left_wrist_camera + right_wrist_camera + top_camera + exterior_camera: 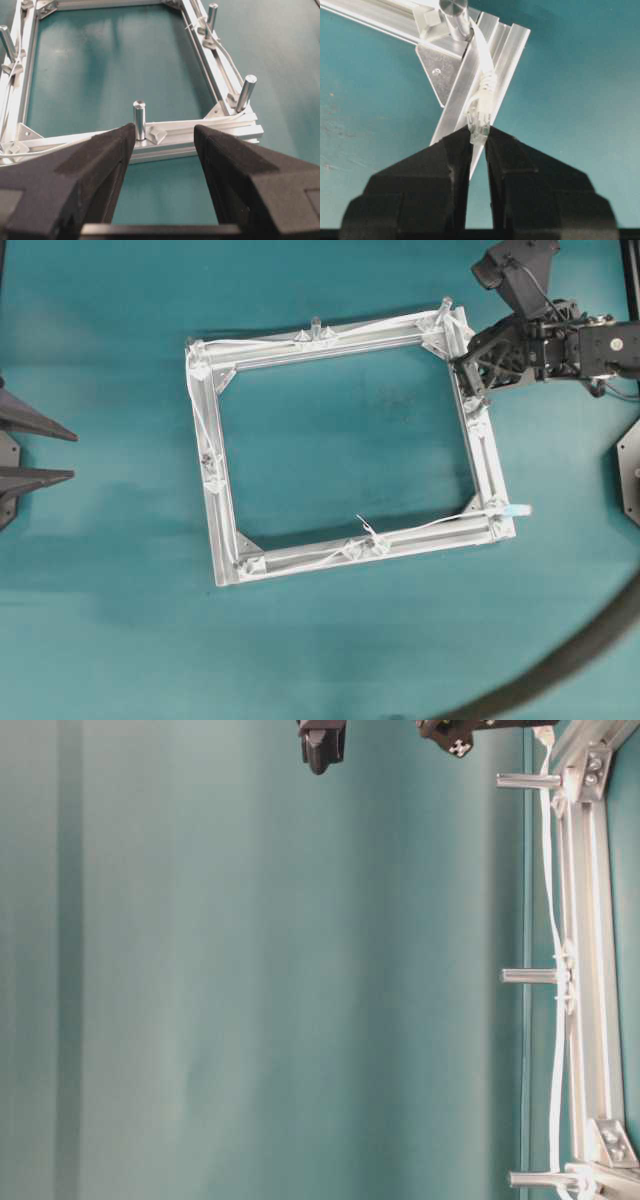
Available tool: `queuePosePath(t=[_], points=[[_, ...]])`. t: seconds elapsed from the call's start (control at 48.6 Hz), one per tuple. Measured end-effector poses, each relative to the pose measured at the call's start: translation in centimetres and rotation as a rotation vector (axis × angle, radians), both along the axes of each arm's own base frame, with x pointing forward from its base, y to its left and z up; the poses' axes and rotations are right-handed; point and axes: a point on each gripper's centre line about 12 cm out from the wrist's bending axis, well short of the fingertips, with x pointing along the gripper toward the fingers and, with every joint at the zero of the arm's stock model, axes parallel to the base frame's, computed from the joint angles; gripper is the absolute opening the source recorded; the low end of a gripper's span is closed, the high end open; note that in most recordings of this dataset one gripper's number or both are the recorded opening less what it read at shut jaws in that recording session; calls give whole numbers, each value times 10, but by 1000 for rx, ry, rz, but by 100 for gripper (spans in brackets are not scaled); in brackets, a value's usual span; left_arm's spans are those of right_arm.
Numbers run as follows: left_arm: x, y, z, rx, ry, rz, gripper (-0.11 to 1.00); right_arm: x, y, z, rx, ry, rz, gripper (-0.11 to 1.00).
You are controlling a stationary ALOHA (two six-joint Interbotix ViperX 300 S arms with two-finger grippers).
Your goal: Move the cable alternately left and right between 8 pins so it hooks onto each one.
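Cable (pixel 330 332) runs round the frame (pixel 229 372), hooked past the pins (pixel 316 326); blue plug (pixel 513 511) at the lower right corner. Right gripper (pixel 478 136) pinches the cable's clear end connector (pixel 480 117) on the right bar near the top corner. Left gripper (pixel 164 145) is parked off the frame, jaws wide apart, holding nothing.

The frame (pixel 345 340) is extruded aluminium bar, silver, with a brushed satin sheen and grooved faces. The pins (pixel 139 119) are smooth polished metal cylinders with flat, glossy tops. The cable (pixel 553 910) is a thin white cord, matt; its clear plastic connector (pixel 480 122) looks glossy. The pincer fingers (pixel 90 170) carry black, finely textured matt pads. The desk (pixel 330 640) surface is teal, matt, faintly scuffed.
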Motion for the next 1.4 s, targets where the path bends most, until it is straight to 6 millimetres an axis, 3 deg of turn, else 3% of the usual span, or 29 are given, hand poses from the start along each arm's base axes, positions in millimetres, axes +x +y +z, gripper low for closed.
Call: queuePosePath(t=[0.576,0.638,0.761,0.843,1.173,1.399], points=[[0,0,0,1,0,-2,63,7,4,-2,-15,-19,98,11],[0,0,0,3,0,0,63,8,6,-2,-15,-19,106,16],[0,0,0,1,0,-2,63,9,12,-3,-12,-14,126,44],[0,0,0,3,0,0,63,8,13,-4,-9,-9,129,56],[0,0,0,1,0,0,63,9,17,-5,-11,0,142,56],[0,0,0,1,1,0,63,4,19,18,-59,-56,173,56]])
